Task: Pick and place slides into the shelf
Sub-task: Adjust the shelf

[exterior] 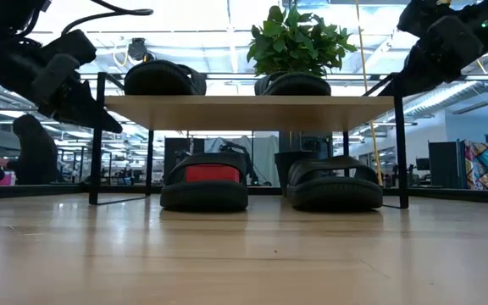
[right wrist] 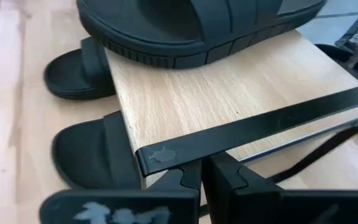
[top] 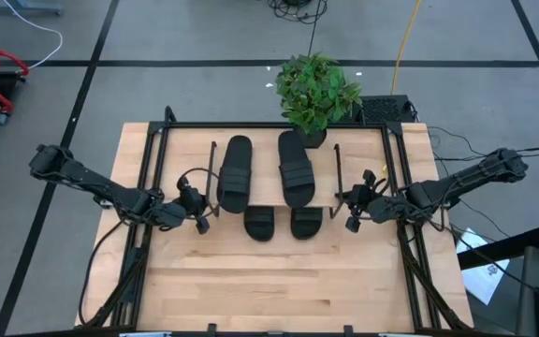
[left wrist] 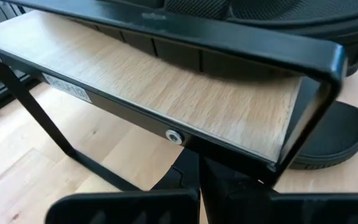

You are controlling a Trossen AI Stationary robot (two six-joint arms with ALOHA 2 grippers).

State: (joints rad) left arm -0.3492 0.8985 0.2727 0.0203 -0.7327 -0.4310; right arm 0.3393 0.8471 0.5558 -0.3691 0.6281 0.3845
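We are looking down on the shelf (top: 271, 192), a small rack with a light plank top on black wire legs, standing on the wooden table (top: 279, 281). Two black slides (top: 236, 171) are lying on the plank side by side, and two more slides (top: 259, 224) are sitting on the table beneath it, their ends poking out from under the front edge. Our left gripper (top: 199, 213) is hanging just beside the shelf's left end with its fingers pressed together, holding nothing. Our right gripper (top: 352, 212) is hanging just beside the right end, likewise closed and empty. A potted plant (top: 314, 92) is standing behind the shelf.
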